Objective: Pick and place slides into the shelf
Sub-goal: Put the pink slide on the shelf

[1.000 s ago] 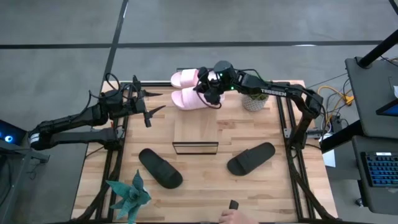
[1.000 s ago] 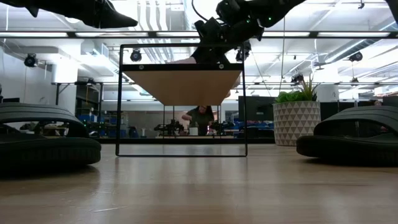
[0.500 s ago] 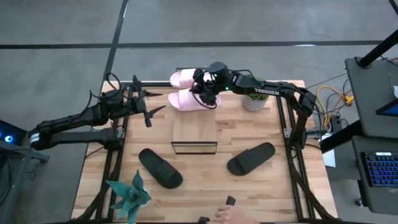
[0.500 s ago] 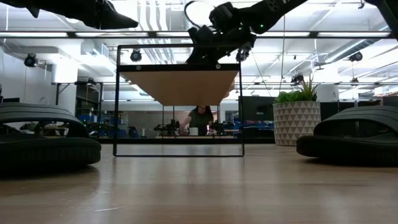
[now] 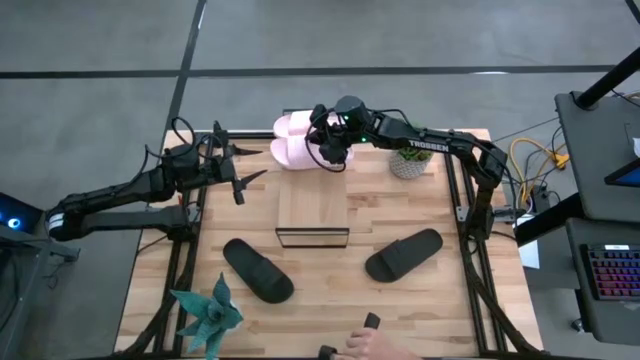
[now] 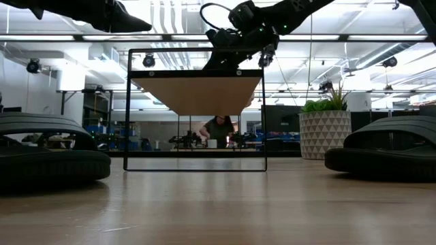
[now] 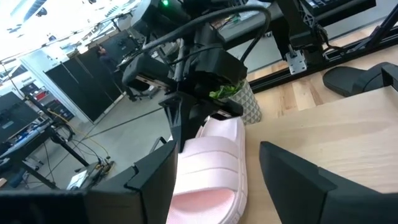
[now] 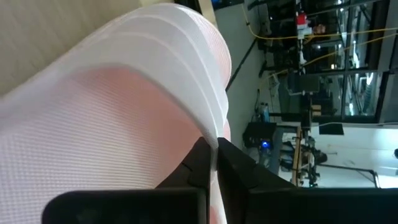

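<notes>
Two pink slides [image 5: 292, 140] lie on shelf top, at its back end. Right gripper [image 5: 333, 152], fingers pinched shut, touches nearer pink slide [image 7: 208, 171]. Left gripper [image 5: 243, 176] waits at left, fingers wide, holding nothing. Two black slides [image 5: 257, 270] [image 5: 403, 254] lie near front.

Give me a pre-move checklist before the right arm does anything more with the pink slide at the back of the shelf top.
1. Right gripper shut at the nearer pink slide: ok; right wrist view shows the fingers closed against its strap.
2. Slide firmly held: cannot tell.
3. Second pink slide clear of the gripper: cannot tell; it lies right beside the first.
4. Shelf top free to receive a slide: only in front; both pink slides lie at its back end.
5. Left gripper out of the way: ok; open, at the table's left edge.
6. Black slides clear of the path: ok; they lie at the front.
</notes>
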{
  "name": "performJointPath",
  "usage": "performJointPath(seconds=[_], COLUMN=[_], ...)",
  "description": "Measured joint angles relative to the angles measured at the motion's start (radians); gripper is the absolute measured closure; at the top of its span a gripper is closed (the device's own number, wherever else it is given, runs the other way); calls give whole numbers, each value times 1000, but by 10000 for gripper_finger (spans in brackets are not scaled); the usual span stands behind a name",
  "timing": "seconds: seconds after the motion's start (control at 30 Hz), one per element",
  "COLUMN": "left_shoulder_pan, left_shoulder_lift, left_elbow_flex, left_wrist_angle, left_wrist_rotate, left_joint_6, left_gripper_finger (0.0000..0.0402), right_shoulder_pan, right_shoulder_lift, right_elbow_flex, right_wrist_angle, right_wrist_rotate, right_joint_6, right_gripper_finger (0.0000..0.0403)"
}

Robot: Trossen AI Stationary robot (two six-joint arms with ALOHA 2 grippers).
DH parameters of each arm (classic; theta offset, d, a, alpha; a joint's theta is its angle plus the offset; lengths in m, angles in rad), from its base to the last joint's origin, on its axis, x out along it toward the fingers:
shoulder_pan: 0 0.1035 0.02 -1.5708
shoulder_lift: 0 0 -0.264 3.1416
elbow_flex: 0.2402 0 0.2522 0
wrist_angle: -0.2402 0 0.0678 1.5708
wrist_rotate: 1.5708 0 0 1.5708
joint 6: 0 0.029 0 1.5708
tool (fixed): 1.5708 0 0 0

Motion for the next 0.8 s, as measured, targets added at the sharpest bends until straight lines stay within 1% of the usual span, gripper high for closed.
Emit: performJointPath(seconds=[0.3,0.6,0.8], left_shoulder_pan=[0,0,0], left_shoulder_lift=[1,2,2], left_elbow_flex=[0,0,0], left_wrist_angle=[1,2,1], left_wrist_rotate=[0,0,0], left_joint_6=[0,0,0], left_gripper_finger=[191,191,191], right_shoulder_pan=[0,0,0], right_shoulder_lift=[0,0,0], right_elbow_flex=[0,2,1], right_wrist_angle=[-40,-40,-37], right_wrist_rotate=[-3,-5,-14], right_joint_6=[5,10,44], right_gripper_finger=[394,394,390])
